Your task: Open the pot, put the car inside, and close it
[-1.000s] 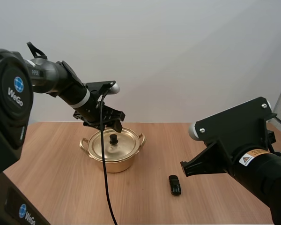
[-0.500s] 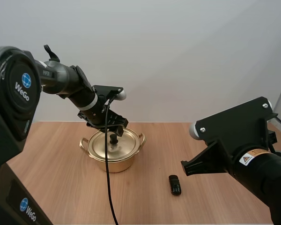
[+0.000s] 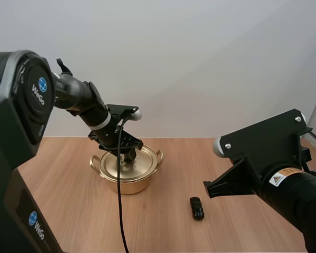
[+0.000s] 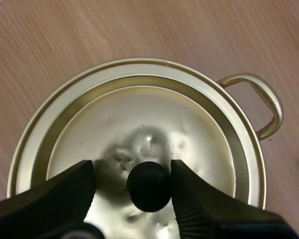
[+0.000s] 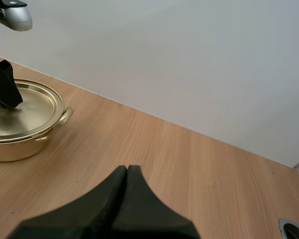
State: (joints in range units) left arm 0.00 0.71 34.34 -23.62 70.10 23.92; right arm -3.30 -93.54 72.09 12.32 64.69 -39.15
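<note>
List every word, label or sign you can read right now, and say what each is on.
"WeGo", beside a round blue logo: on the left arm's joint housing.
"WeGo", same logo: on the left arm's base.
White label with a yellow warning triangle, on the right arm: print too small to read.
No text on the pot, lid or car.

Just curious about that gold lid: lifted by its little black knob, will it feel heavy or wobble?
Probably light: the lid looks like thin, dimpled metal. It should stay stiff, though it may swing, since only the small round knob gives a hold. The knob looks smooth, so the left gripper's ribbed fingers should help against slipping.
</note>
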